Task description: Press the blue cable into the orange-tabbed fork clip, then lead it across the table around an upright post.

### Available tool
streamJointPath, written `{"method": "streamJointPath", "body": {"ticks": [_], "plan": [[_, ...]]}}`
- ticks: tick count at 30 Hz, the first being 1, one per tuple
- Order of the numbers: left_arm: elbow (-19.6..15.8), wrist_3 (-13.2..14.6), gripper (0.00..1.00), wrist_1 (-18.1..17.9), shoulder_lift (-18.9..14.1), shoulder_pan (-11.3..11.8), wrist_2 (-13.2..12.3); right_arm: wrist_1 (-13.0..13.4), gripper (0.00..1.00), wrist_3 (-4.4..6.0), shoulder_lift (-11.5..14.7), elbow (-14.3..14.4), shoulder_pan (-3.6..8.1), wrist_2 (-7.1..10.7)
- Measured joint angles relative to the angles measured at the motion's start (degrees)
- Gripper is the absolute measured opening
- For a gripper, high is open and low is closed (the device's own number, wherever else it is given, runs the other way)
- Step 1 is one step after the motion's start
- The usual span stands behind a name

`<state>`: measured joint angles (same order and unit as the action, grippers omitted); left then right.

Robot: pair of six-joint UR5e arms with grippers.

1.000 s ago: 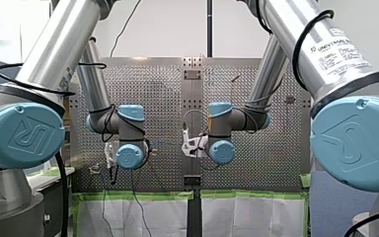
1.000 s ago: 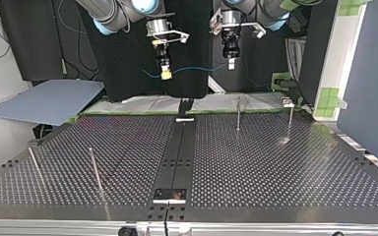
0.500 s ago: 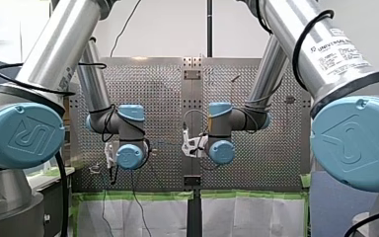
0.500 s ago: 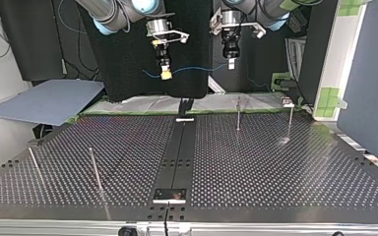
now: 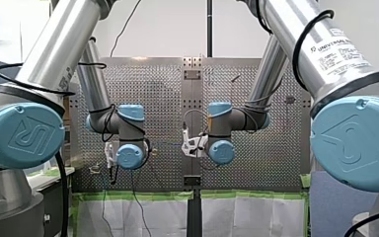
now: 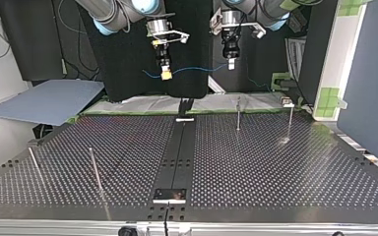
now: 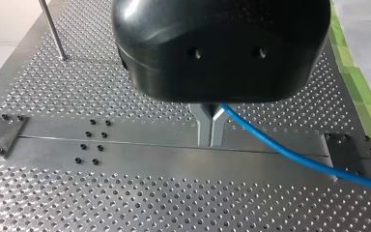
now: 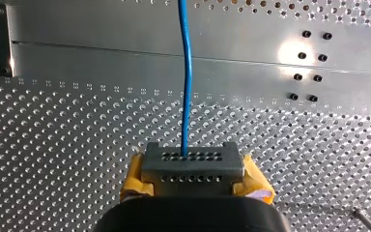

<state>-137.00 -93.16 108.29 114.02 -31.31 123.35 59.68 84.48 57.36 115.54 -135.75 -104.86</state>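
Top view: perforated table (image 6: 285, 172) carries thin upright posts (image 6: 95, 169) at near left and further posts (image 6: 237, 114) at far right. Farther back, high over the table, my right gripper (image 6: 166, 75) with yellow pads and my left gripper (image 6: 231, 64) with metal fingers each pinch the blue cable (image 6: 194, 70). The cable hangs in a shallow sag between them, clear of the table
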Motion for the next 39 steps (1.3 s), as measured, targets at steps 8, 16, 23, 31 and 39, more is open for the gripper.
{"method": "streamJointPath", "body": {"ticks": [8, 16, 23, 31, 39], "plan": [[0.0, 0.0, 0.0, 0.0, 0.0, 0.0, 0.0, 0.0, 0.0, 0.0, 0.0, 0.0, 0.0, 0.0], [-1.1, 1.1, 0.0, -1.1, 1.1, 1.1, -1.1, -0.4, 0.0, 0.37, -0.4, -0.1, 0.44, -0.45], [-4.2, 4.9, 0.0, -3.5, 4.3, 5.0, -5.0, -2.7, 0.0, 0.93, -4.2, -0.1, 1.76, -3.4], [-4.6, 6.3, 0.0, -3.8, 4.9, 10.0, -9.8, -3.0, 0.0, 0.96, -8.5, -0.1, 1.84, -3.85], [-4.6, 6.2, 0.0, -3.7, 4.7, 11.1, -10.6, -3.0, 0.0, 0.96, -11.2, -0.1, 1.85, -3.87]]}}
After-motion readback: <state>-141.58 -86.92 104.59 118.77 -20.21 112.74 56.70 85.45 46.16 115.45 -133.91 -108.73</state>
